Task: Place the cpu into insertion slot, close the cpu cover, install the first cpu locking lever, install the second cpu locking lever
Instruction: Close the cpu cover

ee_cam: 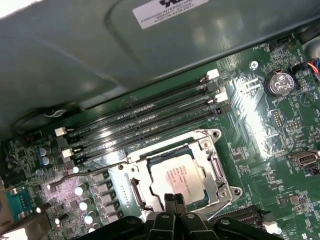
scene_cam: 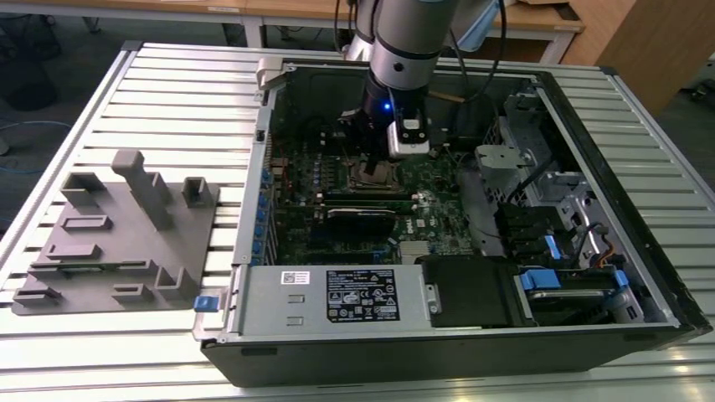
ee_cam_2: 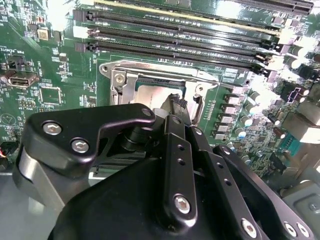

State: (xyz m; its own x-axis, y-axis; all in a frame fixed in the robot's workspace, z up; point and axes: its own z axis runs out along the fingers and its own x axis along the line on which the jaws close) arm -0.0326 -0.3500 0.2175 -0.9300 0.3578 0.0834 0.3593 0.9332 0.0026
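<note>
gripper (ee_cam: 173, 199) directly above the near edge of the insertion slot (ee_cam: 136, 196), fingertips pressed together with nothing between them; in the second wrist view the same closed tip (ee_cam_2: 176, 104) hangs just over the slot's metal rim (ee_cam_2: 119, 80). the cpu (ee_cam: 176, 176) lies flat inside the slot, its dull silver top showing through the cut-out of the cpu cover (ee_cam: 209, 167), which lies level around the chip. a thin wire locking lever (ee_cam: 85, 176) runs outward from one corner of the slot, over a row of silver capacitors (ee_cam: 87, 205) just beside the slot, rather than lying along the slot's edge; whether it is raised cannot be told. long black memory slots (ee_cam: 150, 115) run parallel to the slot's far side, just beside it. a round coin battery (ee_cam: 280, 82) sits well apart from the slot, beyond the ends of the memory slots. in the exterior view the arm (scene_cam: 403, 50) reaches down into the open computer case (scene_cam: 625, 331) and the gripper (scene_cam: 374, 167) meets the green motherboard (scene_cam: 335, 230) at the slot; a grey fixture tray (scene_cam: 112, 243) lies outside the case, well apart from the slot on the exterior view's left.
</note>
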